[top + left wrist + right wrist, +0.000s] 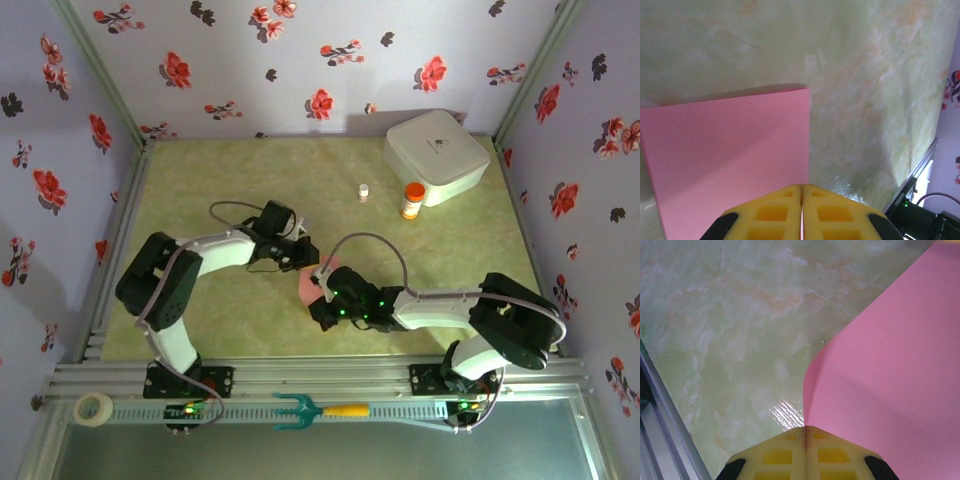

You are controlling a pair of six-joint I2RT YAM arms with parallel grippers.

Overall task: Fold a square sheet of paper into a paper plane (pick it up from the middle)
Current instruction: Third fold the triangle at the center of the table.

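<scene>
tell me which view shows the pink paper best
Left wrist: the sheet of paper spreads wide, one corner and two edges sharp. Right wrist shows it curving into the right pincer. Top external shows a small, partly covered patch.

The square sheet of paper (725,155) is showing a smooth, matt face. The marbled worktop (740,315) is gleaming glossily, throwing back light. The jaws' yellow pads (772,212) are looking matt and foamy. The white box (436,155) is looking like smooth plastic.
</scene>
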